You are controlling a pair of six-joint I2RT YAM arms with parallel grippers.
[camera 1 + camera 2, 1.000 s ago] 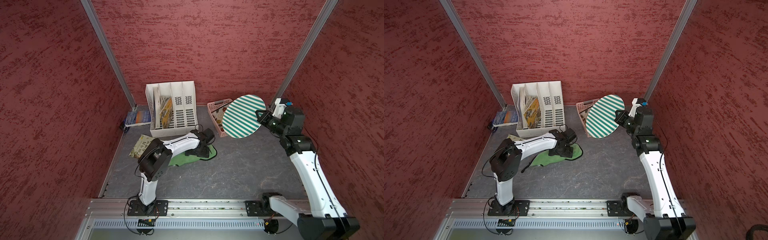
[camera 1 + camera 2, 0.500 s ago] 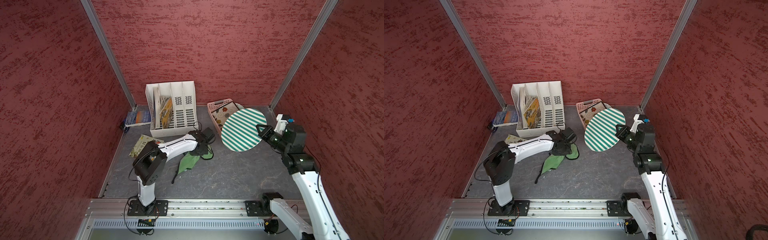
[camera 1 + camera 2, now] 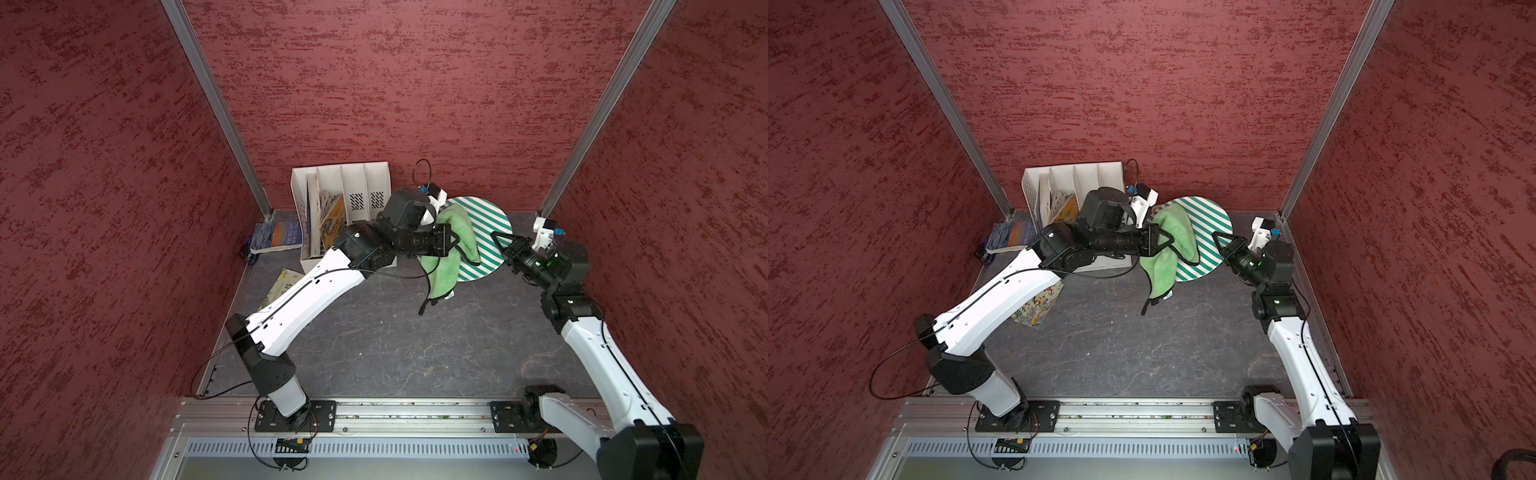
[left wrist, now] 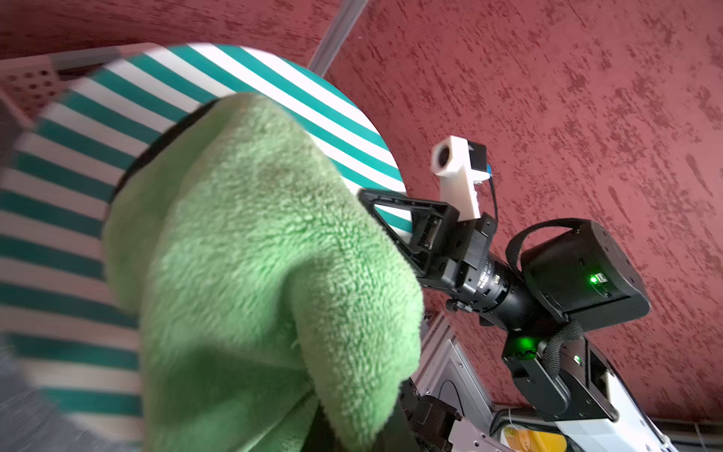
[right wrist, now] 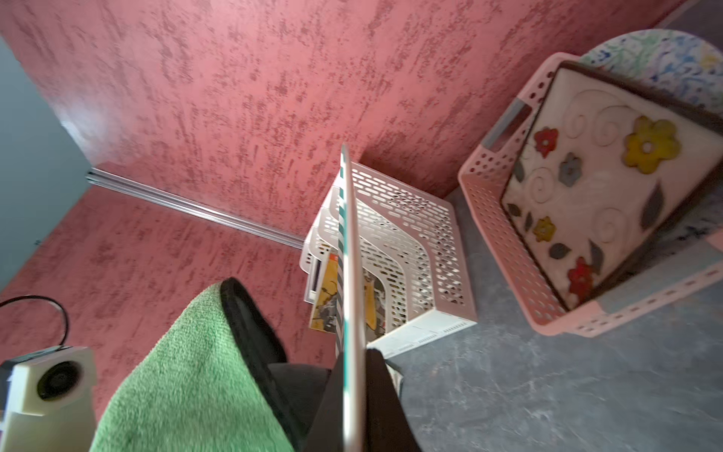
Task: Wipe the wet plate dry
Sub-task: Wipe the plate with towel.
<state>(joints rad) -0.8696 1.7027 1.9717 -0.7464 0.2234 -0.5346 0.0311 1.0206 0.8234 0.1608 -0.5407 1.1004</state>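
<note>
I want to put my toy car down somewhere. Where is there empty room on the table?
The big bare patch is the middle of the grey table, between the front rail, the left arm, the right arm and the hanging green cloth. The back is crowded: white file rack, blue book, leaflet, pink basket and the held-up striped plate.

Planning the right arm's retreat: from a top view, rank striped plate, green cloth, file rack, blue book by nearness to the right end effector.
1. Striped plate, gripped.
2. Green cloth, before the plate.
3. File rack, back wall.
4. Blue book, back-left corner.
</note>
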